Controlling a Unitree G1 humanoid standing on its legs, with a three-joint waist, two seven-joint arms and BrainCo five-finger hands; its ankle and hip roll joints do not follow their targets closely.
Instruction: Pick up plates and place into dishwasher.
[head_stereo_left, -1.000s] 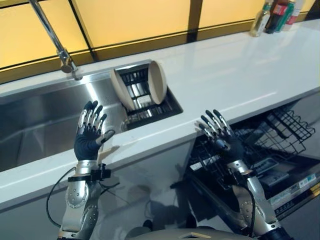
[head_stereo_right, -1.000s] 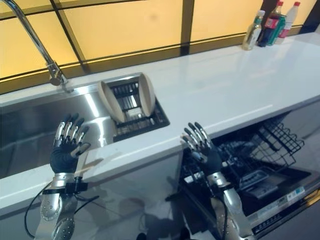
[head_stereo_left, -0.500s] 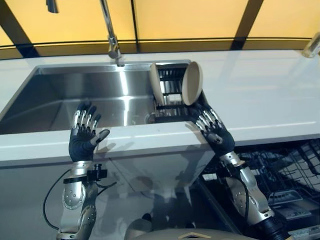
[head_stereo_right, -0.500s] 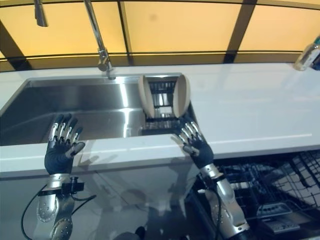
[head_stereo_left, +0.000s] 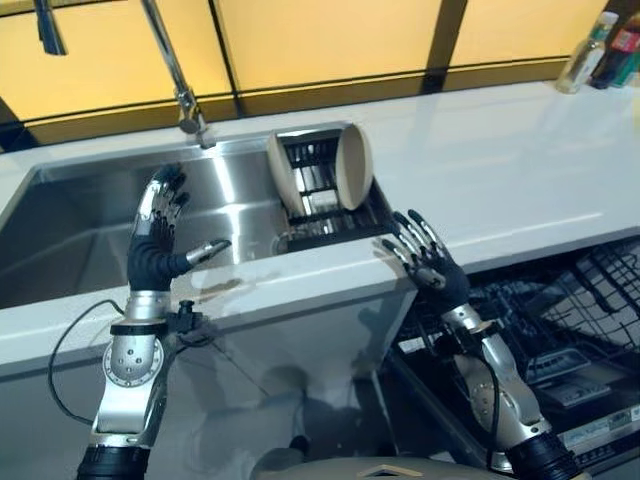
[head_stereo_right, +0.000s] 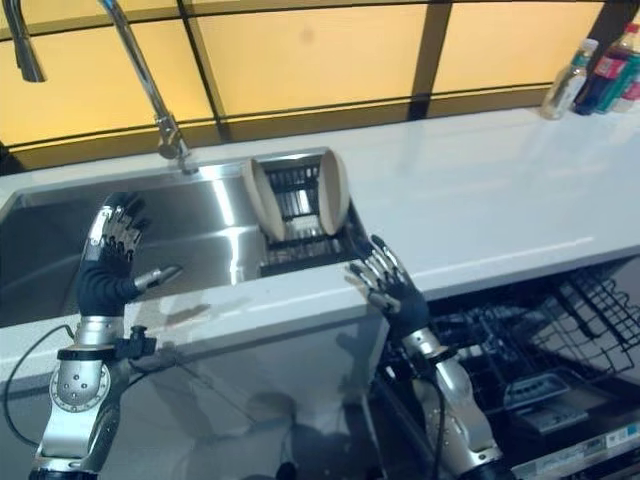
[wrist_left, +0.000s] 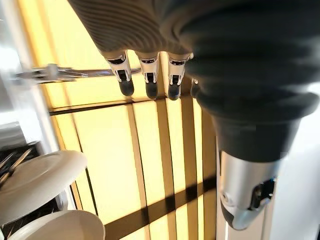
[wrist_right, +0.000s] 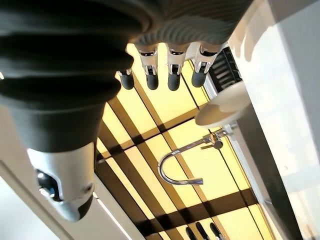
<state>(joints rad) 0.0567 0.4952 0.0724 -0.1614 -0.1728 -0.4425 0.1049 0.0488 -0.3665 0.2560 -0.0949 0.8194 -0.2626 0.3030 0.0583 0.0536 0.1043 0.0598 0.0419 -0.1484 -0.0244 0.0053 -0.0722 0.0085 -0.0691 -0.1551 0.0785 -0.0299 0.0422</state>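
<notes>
The left hand (head_stereo_left: 155, 245) has risen over the sink (head_stereo_left: 80, 225), both it and the right hand (head_stereo_left: 425, 262) spread empty, plates (head_stereo_left: 352, 168) racked just beyond the right hand, unpicked

plates (head_stereo_left: 353, 166): beige, plain, two of them
dish rack (head_stereo_left: 318, 205): black wire
sink (head_stereo_left: 90, 235): brushed silver steel
faucet (head_stereo_left: 172, 68): shiny chrome
countertop (head_stereo_left: 500, 170): white, glossy
wall panels (head_stereo_left: 320, 40): warm yellow, split by dark brown bars
dishwasher rack (head_stereo_left: 590, 300): black wire
left hand (head_stereo_left: 158, 240): silver fingers, dark tips, dark ribbed cover
right hand (head_stereo_left: 428, 262): same silver and dark
bottles (head_stereo_left: 600, 45): clear, red and green
</notes>
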